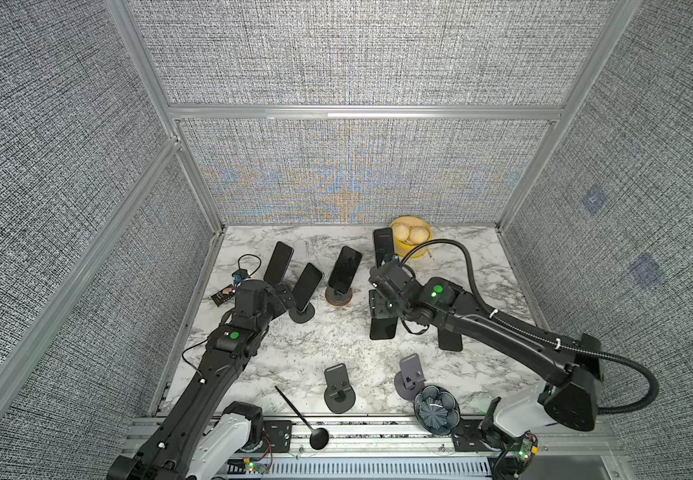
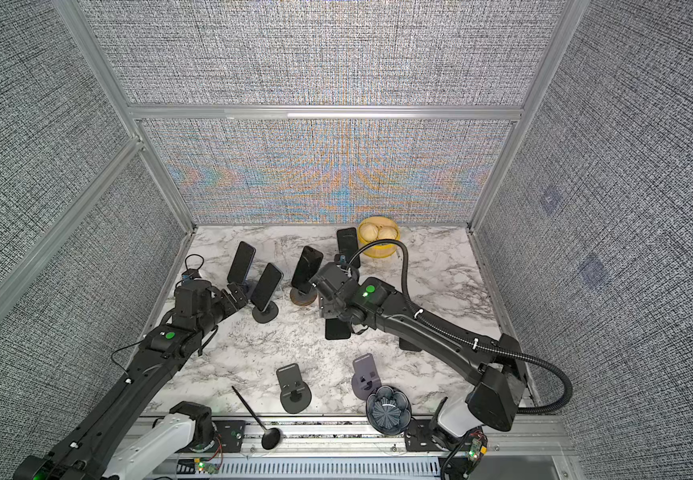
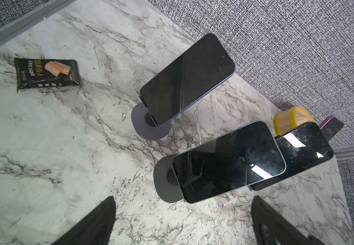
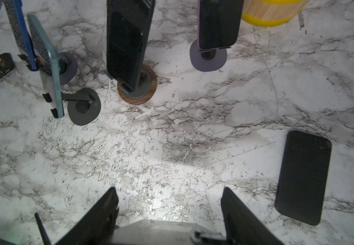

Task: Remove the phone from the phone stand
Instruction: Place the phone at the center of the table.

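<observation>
Several dark phones lean on phone stands at the back of the marble table. The light-blue-edged phone (image 3: pixel 229 161) rests on a dark grey stand (image 3: pixel 163 178), and my left gripper (image 3: pixel 183 203) is open just in front of it, touching nothing; in a top view the gripper (image 1: pixel 288 297) sits beside this phone (image 1: pixel 307 286). My right gripper (image 1: pixel 382 303) is shut on another phone (image 1: pixel 383 326), which hangs clear of any stand; its grey surface (image 4: pixel 157 231) shows between the fingers (image 4: pixel 106 210). A further phone (image 4: pixel 303 178) lies flat on the table.
Phones stand on a purple stand (image 3: pixel 148 127), a wood-ringed stand (image 1: pixel 338 296) and a stand by the yellow basket (image 1: pixel 411 239). Two empty stands (image 1: pixel 338 390) (image 1: pixel 409 376), a dark bowl (image 1: pixel 436 409), a black spoon (image 1: pixel 301 415) and a snack packet (image 3: pixel 46 74) lie around.
</observation>
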